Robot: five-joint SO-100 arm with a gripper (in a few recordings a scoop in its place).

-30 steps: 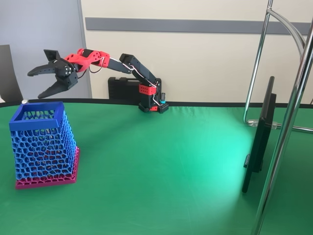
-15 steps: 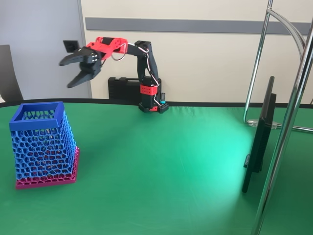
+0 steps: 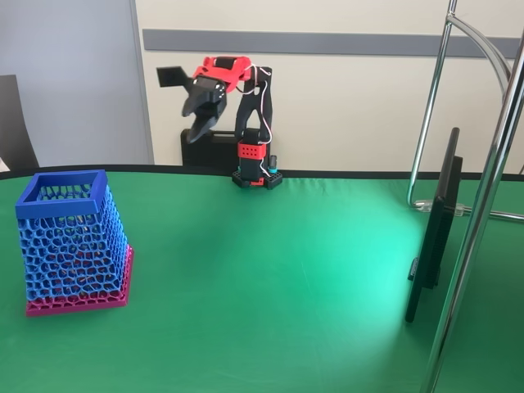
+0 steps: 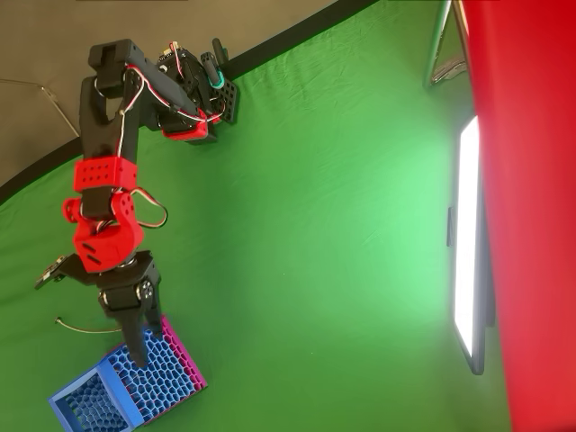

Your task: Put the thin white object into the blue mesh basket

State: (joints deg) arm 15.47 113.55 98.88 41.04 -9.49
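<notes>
1. Black and red plastic make up the gripper (image 3: 196, 110), which hangs in the upper left-centre of the fixed view with its two fingers spread apart and nothing between them.
2. In the overhead view the gripper (image 4: 135, 337) points toward the lower left of the frame, above the table, up and to the right of the basket.
3. The thin white object (image 4: 90, 328) lies flat on the green cloth in the wrist view, hidden behind the basket in the overhead frame, a pale, slightly curved strand, fine as thread.
4. The blue mesh basket (image 3: 72, 241) stands at the left of the fixed view: a tall square lattice of irregular web-like cells, a solid darker rim, a magenta-pink base.
5. The step in hand looks like a move away from the strand. To pick it up well, the fingers should come down straight over its middle, tips almost brushing the cloth, and close across it, not along it.
6. So limp a strand will likely droop once lifted, so it should be carried high over the rim before release.
</notes>
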